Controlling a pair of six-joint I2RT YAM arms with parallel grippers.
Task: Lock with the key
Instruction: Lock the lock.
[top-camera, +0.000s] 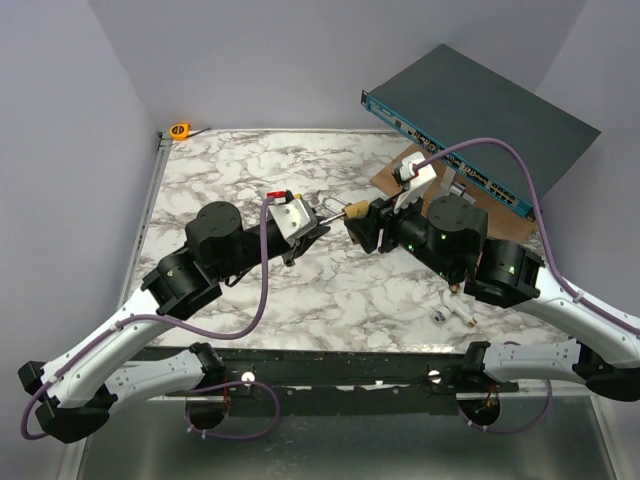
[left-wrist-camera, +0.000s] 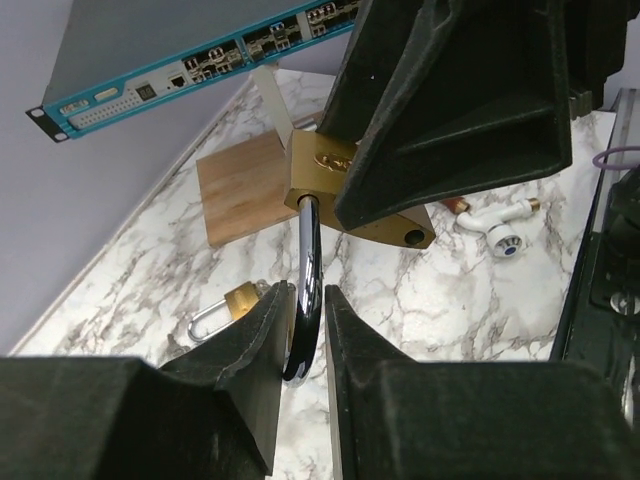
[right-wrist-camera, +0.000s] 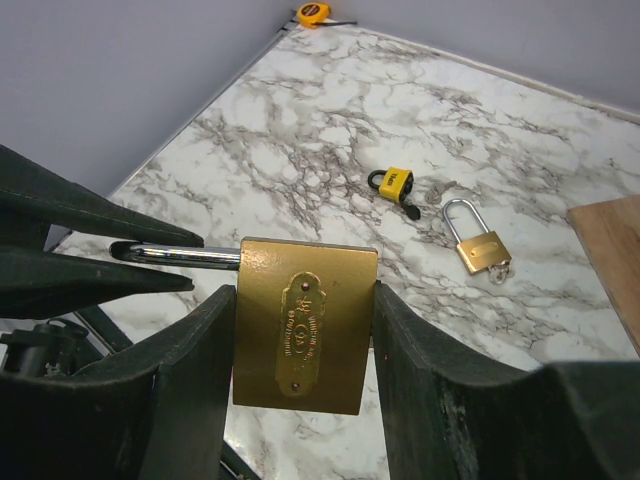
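A large brass padlock (right-wrist-camera: 303, 325) is held in the air between both grippers. My right gripper (right-wrist-camera: 304, 335) is shut on the padlock's body, one finger on each side. My left gripper (left-wrist-camera: 302, 312) is shut on the padlock's chrome shackle (left-wrist-camera: 308, 280), which runs out from the body (left-wrist-camera: 318, 168). In the top view the padlock (top-camera: 355, 211) sits between the left gripper (top-camera: 322, 222) and the right gripper (top-camera: 364, 226). The keyhole (left-wrist-camera: 412, 238) on the bottom face has nothing in it. A small white, brass-tipped pipe valve lies on the table.
A small yellow padlock (right-wrist-camera: 397, 181) and a brass long-shackle padlock (right-wrist-camera: 478, 245) lie on the marble table. A wooden board (left-wrist-camera: 245, 185) and a teal network switch (top-camera: 470, 120) are at the back right. An orange tape measure (top-camera: 180, 130) sits in the back left corner.
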